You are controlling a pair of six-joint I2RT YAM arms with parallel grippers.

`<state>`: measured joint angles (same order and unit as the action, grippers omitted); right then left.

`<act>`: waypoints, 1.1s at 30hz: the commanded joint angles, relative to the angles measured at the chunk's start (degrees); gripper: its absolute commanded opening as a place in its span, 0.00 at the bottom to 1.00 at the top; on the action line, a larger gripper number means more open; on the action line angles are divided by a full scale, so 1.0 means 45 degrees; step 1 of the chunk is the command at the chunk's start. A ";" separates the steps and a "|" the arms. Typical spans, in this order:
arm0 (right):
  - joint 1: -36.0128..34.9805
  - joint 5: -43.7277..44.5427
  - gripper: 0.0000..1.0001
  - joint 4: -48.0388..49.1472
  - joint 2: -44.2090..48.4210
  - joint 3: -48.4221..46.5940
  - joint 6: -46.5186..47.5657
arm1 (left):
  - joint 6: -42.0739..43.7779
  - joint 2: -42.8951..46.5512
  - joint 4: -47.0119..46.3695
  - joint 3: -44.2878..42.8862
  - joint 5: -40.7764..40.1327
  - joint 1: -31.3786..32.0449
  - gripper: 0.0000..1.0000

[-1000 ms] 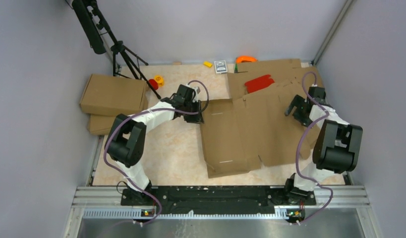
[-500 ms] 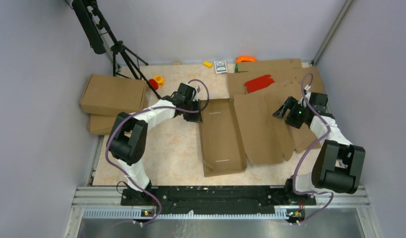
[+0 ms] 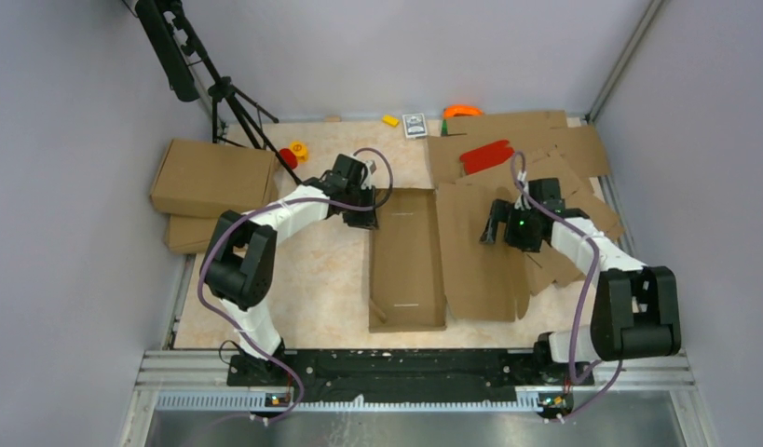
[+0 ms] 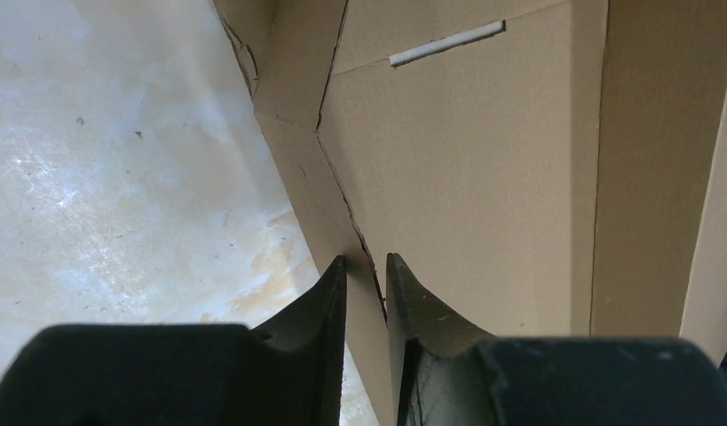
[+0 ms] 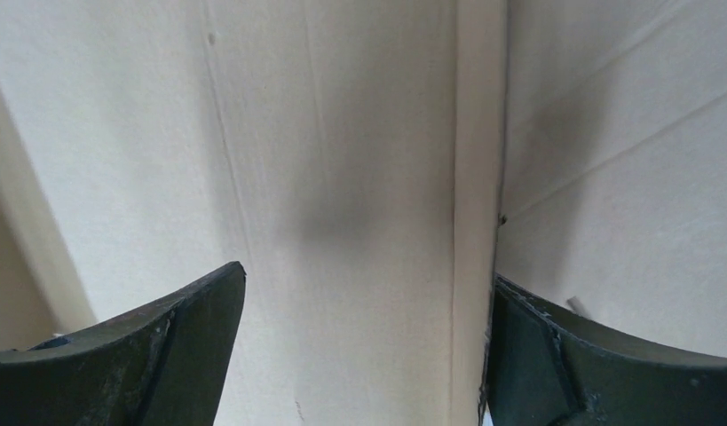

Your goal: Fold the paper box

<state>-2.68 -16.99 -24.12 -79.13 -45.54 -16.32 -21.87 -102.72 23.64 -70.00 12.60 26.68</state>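
The paper box (image 3: 407,261) lies mid-table as a brown blank, its slotted base panel (image 4: 466,160) flat and a wide panel (image 3: 475,265) to the right of it. My left gripper (image 3: 375,216) is at the box's far left corner, shut on the thin side flap (image 4: 367,266) that stands between its fingers. My right gripper (image 3: 494,228) is open, fingers spread wide, close against the wide panel (image 5: 342,133). Nothing is clamped between them.
Two folded boxes (image 3: 214,177) are stacked at the left edge beside a black tripod (image 3: 230,98). Flat cardboard sheets (image 3: 554,140) with a red piece (image 3: 486,155) are heaped at the back right. Small items (image 3: 415,125) lie along the back wall.
My right arm has swung left across the blank, and the wide panel has moved left with it and looks narrower from above. The left gripper has kept its hold at the corner.
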 commanded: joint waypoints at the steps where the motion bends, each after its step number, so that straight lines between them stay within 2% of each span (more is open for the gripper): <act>1: -0.1663 0.2306 0.91 -0.1678 0.0540 -0.0463 -0.0401 | 0.0039 0.0325 -0.0478 0.0252 0.0765 0.0261 0.23; 9: -0.2069 0.5874 0.97 -0.2908 0.1580 -0.0393 -0.2415 | -0.0221 0.0814 -0.1057 0.1225 0.0223 0.0282 0.23; 18: -0.2311 0.7464 0.99 -0.3965 0.1789 -0.1291 -0.2711 | -0.0590 0.1238 -0.1264 0.1616 -0.0265 0.0263 0.23; 22: -0.2687 0.7015 0.99 -0.4517 0.2094 -0.1472 -0.2522 | -0.0734 0.1384 -0.1473 0.1902 -0.0477 0.0254 0.20; 23: -0.2745 0.6616 0.99 -0.4605 0.2260 -0.1446 -0.2480 | -0.0727 0.1381 -0.1482 0.1937 -0.0625 0.0255 0.14; 24: -0.2845 0.6363 0.99 -0.4672 0.2430 -0.1392 -0.2499 | -0.0700 0.1359 -0.1469 0.1951 -0.0778 0.0248 0.05; 25: -0.2960 0.6163 0.99 -0.4678 0.2639 -0.1300 -0.2528 | -0.0662 0.1271 -0.1357 0.1896 -0.0936 0.0225 0.00; 30: -0.3103 0.4561 0.99 -0.4323 0.3313 -0.0445 -0.2760 | -0.0576 0.1043 -0.1090 0.1667 -0.1386 -0.0118 0.00; 33: -0.3148 0.3269 0.99 -0.3475 0.2749 0.0059 -0.2887 | -0.0521 0.1096 -0.1042 0.1651 -0.1702 -0.0179 0.00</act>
<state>-15.97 6.74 -43.31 -65.12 -47.83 -27.70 -24.32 -99.09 19.81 -61.76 7.07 26.46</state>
